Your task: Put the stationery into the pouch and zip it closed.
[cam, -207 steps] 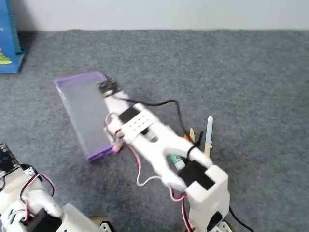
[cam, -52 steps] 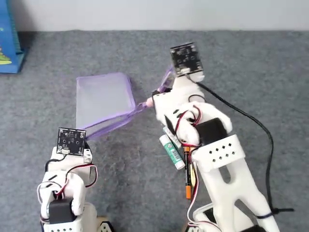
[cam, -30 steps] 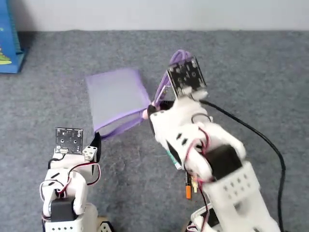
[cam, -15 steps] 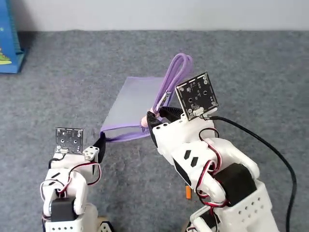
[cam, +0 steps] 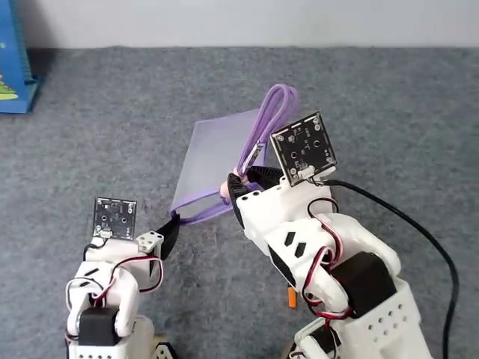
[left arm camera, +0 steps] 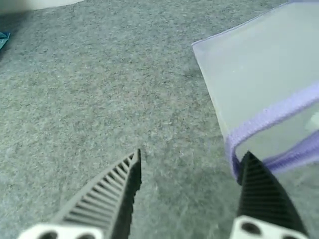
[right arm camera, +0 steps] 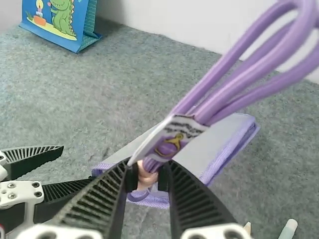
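The translucent purple pouch [cam: 213, 157] lies tilted, one end lifted off the grey carpet. My right gripper [cam: 233, 187] is shut on the small pink pull tab [right arm camera: 147, 175] at the pouch's zip end, under a white label and the purple loop strap [right arm camera: 239, 74]. My left gripper [left arm camera: 192, 162] stands open just short of the pouch's low corner [left arm camera: 234, 144], one fingertip [left arm camera: 248, 164] close beside the purple edge. In the high view that left gripper [cam: 166, 233] sits below and left of the pouch. An orange pen [cam: 292, 297] pokes out under the right arm; other stationery is hidden.
A blue dinosaur-print bag [right arm camera: 60, 22] stands at the far left by the wall, seen also as a blue bag [cam: 11, 63] in the high view. Pen tips [right arm camera: 289, 228] lie near the right arm's base. A black cable [cam: 419, 224] trails to the right.
The left gripper has edged forward and right toward the pouch's low corner. The pouch's lower end has swung slightly right. The right gripper keeps its hold and has risen well up.
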You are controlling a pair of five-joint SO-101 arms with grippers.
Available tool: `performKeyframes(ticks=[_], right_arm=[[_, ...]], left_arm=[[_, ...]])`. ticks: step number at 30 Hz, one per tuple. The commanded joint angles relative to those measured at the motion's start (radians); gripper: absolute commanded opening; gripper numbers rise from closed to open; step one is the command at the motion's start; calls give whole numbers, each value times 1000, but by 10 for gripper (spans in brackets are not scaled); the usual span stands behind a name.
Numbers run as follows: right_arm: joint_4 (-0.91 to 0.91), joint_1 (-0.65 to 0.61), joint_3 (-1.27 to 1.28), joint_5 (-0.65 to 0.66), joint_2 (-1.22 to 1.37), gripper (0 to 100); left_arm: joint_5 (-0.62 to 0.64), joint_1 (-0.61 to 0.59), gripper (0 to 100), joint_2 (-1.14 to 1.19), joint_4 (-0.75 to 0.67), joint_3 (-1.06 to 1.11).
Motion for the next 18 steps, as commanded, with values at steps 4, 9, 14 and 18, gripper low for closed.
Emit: performKeyframes(ticks=[4, 9, 14, 18], right_arm=[[-25, -8, -6, 6, -16, 8], [-25, -8, -6, 6, -16, 8], [-25, -8, -6, 6, -16, 8], [-25, -8, -6, 6, -16, 8]], left_arm=[[38, 9, 304, -11, 11, -77], [41, 9, 304, -11, 15, -84], [68, 15, 303, -11, 91, -166], [120, 17, 303, -11, 72, -160]])
